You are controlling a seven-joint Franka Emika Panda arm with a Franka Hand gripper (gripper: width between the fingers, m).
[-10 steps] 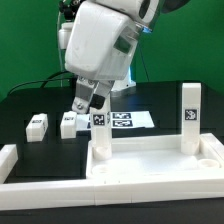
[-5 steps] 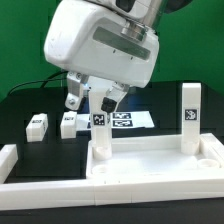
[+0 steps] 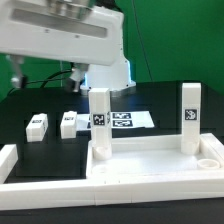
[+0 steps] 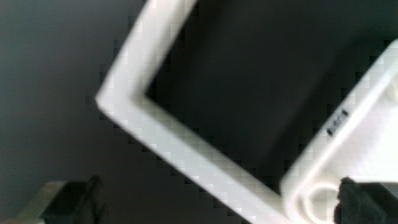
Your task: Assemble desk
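The white desk tabletop lies in front with its raised rim up. Two tagged white legs stand upright in its back corners, one on the exterior view's left and one on its right. Two more tagged legs lie loose on the black table. The arm's white hand is blurred and fills the upper left, high above the parts. In the wrist view my gripper is open and empty, with dark fingertips at both edges over a white angled rim, a round socket and the tabletop's tagged side rim.
The marker board lies flat behind the tabletop. Low white border bars run along the exterior view's left and the front. A green backdrop stands behind the black table.
The hand has risen from just above the left upright leg and swung toward the exterior view's upper left, growing larger in the picture. The leg stays standing in its socket.
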